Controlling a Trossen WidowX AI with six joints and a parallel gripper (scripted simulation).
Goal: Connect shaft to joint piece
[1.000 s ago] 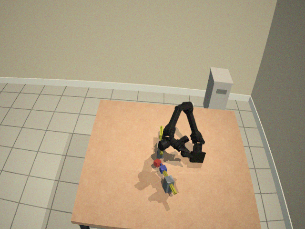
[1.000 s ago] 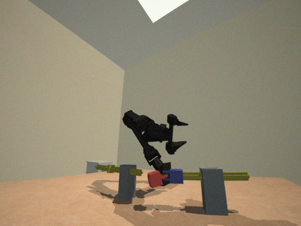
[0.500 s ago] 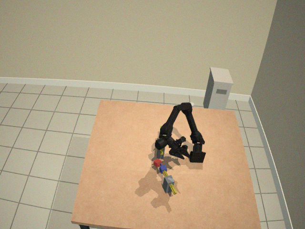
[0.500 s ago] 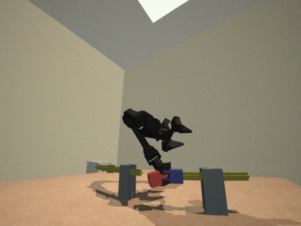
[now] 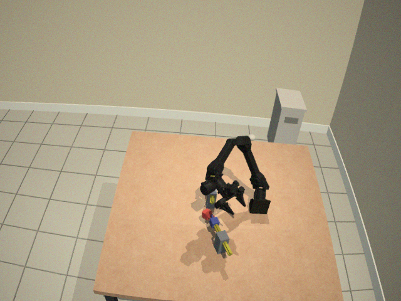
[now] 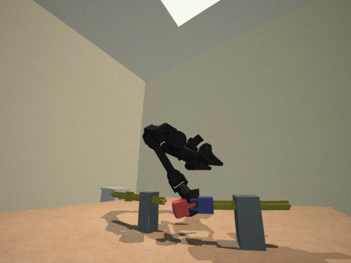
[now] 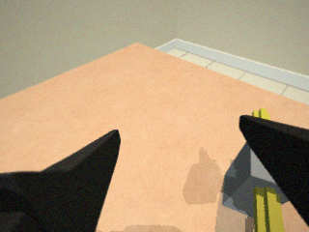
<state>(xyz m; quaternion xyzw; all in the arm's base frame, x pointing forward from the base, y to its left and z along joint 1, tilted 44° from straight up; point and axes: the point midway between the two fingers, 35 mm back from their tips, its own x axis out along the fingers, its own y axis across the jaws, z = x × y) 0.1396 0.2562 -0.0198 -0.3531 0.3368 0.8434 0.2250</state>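
The red joint piece [image 5: 206, 214] [image 6: 180, 208] sits hinged on the blue piece [image 5: 214, 221] [image 6: 205, 205] at the end of the fixed yellow shaft [image 5: 228, 248] [image 6: 275, 205] [image 7: 267, 213]. It looks tilted in the exterior view; its opening is not visible. The second yellow shaft [image 5: 212, 199] [image 6: 158, 200] passes through its grey block [image 6: 147, 212], its near end apart from the red piece. The arm hides its far part in the top view. My gripper [image 5: 239, 211] [image 6: 216, 166] [image 7: 177, 128] is open and empty, above the shafts and touching neither.
The fixed shaft's grey block [image 5: 221, 242] [image 6: 250, 223] [image 7: 261, 166] stands on the table [image 5: 155, 210]. The arm's base [image 5: 259, 206] stands right of the joint in the top view. A pale cabinet [image 5: 286, 120] is beyond the table's back edge.
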